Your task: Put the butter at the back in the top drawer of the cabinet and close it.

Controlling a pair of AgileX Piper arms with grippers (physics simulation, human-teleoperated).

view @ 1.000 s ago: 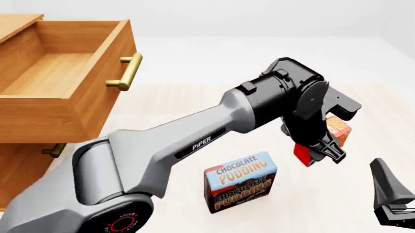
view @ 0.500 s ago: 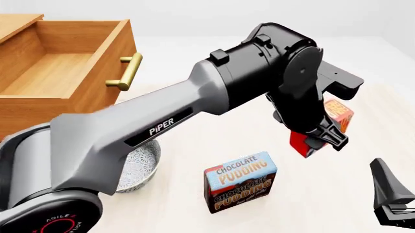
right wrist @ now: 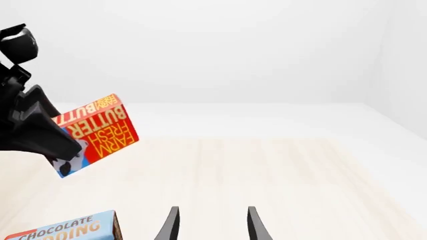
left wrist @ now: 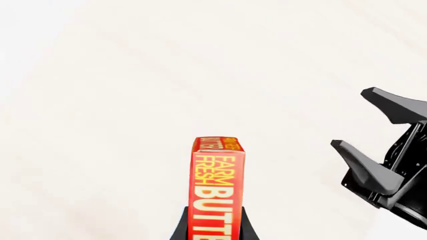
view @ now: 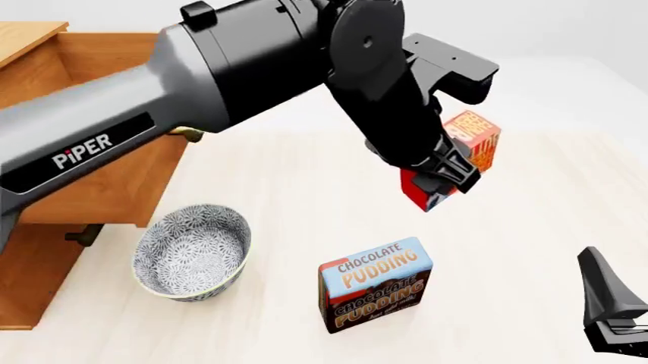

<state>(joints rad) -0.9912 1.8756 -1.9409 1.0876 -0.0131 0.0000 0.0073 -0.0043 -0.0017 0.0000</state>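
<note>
The left pincer grips the small red butter box in mid-air, clear of the pale counter for carrying to the open wooden top drawer. The right pincer rests open, idle.

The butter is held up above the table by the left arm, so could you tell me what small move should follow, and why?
Probably carry the butter, gripped in the left gripper, leftward toward the top drawer: it stands open, well to its left.
</note>
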